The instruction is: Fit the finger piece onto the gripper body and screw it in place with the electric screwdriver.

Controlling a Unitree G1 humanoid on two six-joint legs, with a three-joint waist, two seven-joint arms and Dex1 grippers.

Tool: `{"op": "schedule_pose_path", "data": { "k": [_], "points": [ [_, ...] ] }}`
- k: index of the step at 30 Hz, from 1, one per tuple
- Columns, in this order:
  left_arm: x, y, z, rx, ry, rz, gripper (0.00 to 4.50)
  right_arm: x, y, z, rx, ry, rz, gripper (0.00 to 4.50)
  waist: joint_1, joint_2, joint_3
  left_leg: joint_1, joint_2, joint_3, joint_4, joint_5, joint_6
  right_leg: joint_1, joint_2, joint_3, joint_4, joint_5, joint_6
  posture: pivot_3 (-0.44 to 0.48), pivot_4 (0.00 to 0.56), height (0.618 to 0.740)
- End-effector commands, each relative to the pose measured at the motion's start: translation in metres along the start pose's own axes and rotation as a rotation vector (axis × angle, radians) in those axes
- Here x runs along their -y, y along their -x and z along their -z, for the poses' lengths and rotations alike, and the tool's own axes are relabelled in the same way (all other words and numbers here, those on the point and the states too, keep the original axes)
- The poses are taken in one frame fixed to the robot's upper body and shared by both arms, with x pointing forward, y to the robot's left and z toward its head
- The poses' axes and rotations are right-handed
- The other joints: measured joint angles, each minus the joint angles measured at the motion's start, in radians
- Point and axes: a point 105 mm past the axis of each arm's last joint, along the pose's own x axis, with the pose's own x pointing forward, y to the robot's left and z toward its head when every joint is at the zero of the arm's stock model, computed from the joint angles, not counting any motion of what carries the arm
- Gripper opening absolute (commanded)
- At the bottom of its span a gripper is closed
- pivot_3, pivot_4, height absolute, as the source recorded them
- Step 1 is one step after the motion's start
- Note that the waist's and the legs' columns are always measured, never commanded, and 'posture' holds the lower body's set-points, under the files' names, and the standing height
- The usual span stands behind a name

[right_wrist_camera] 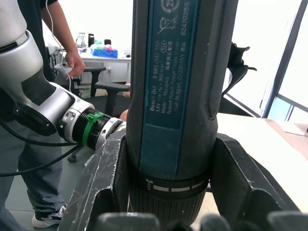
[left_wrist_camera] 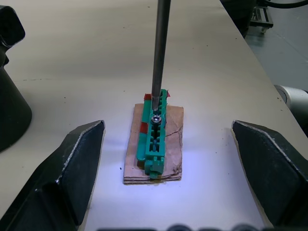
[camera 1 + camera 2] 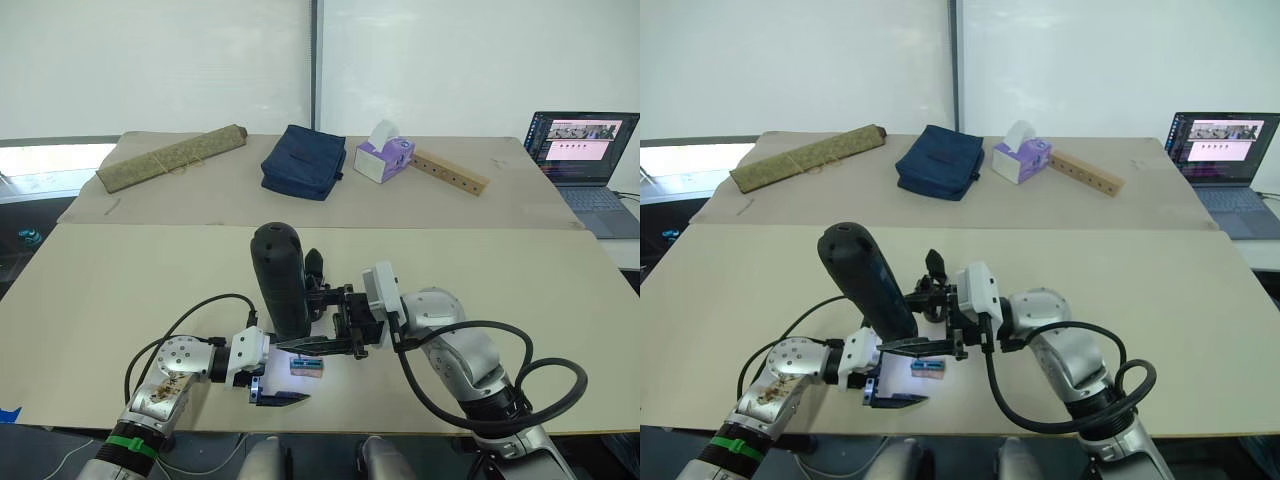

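Beige table (image 3: pixel 120 290); laptop (image 3: pixel 583 150) far right, tissue box (image 3: pixel 383 158) at back.

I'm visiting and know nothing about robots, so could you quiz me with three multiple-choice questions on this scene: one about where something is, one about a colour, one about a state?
1. Where does the metal bit point?
A. at the laptop
B. at a screw in the small block
C. at the tissue box

2. What colour is that block?
A. green
B. yellow
C. white

3. How is the right end effector?
A. open and empty
B. resting flat on the table
C. shut on the electric screwdriver

Answers:
1 B, the bit meets a screw in the block.
2 A, its plastic is green.
3 C, the right end effector has fingers on both sides of the electric screwdriver.
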Motion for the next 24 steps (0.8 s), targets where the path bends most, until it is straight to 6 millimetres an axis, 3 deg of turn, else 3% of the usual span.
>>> {"op": "schedule_pose_path", "data": {
  "k": [1, 24],
  "points": [
    [0.0075, -0.0054, 0.0170, -0.047, 0.073, 0.021, 4.48, -0.0008, -0.0013, -0.0125, 0.037, 0.063, -0.011, 1.93, 0.000, 0.000, 0.000, 0.000, 0.000, 0.000, 0.000, 0.000, 0.000, 0.000, 0.000, 0.000, 0.000, 0.000, 0.000, 0.000, 0.150, 0.740],
    [0.0051, -0.0071, 0.0155, -0.050, 0.074, 0.024, 4.48, -0.0009, 0.0004, -0.0054, 0.016, 0.048, -0.013, 1.93, 0.001, 0.000, 0.000, 0.000, 0.000, 0.002, 0.000, 0.000, 0.000, 0.000, 0.000, 0.000, 0.000, 0.000, 0.000, 0.000, 0.150, 0.740]
  ]
}}
